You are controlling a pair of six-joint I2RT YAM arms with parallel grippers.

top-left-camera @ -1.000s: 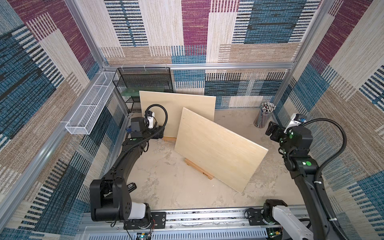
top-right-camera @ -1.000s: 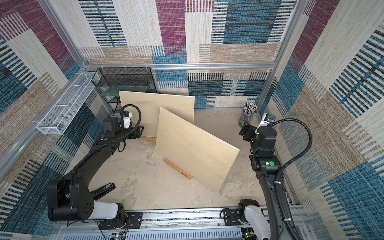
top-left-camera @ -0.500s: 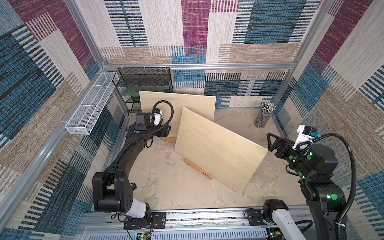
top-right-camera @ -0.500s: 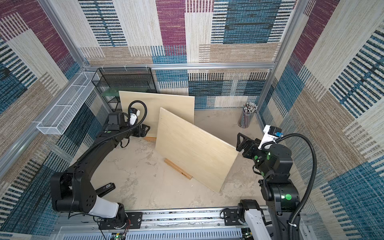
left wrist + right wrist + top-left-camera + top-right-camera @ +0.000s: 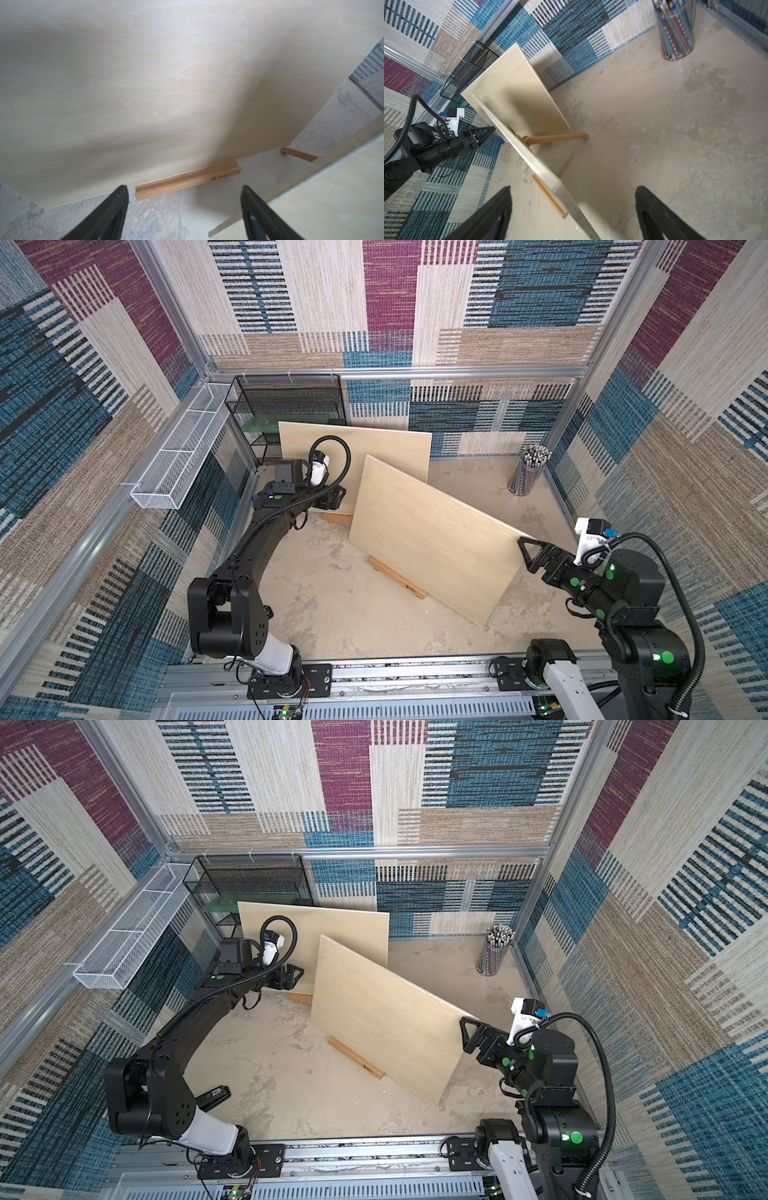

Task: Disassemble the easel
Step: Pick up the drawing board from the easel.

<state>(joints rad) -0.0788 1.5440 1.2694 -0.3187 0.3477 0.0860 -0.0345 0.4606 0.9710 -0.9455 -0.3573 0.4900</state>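
With right fingers (image 5: 500, 199) wide and empty just beside the upper corner of the front board (image 5: 432, 539) and left fingers (image 5: 116, 201) wide, empty, facing the rear board (image 5: 374, 448), pinch thin edges rather than smooth faces: likely light, stiff panels, leaning on easel ledges (image 5: 397, 578) on the table (image 5: 332, 614), apt to tip.

Frt board (image 5: 432, 539) on ledge (image 5: 397, 578), rear board (image 5: 386, 443) behind; pencil cup (image 5: 524, 479) back-R.

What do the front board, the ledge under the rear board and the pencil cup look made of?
Front board: probably pale unfinished plywood, given the faint grain and thin light edge.
Ledge: darker solid wood, smooth, with a small stamped mark.
Pencil cup: clear plastic or glass, since its contents show through.
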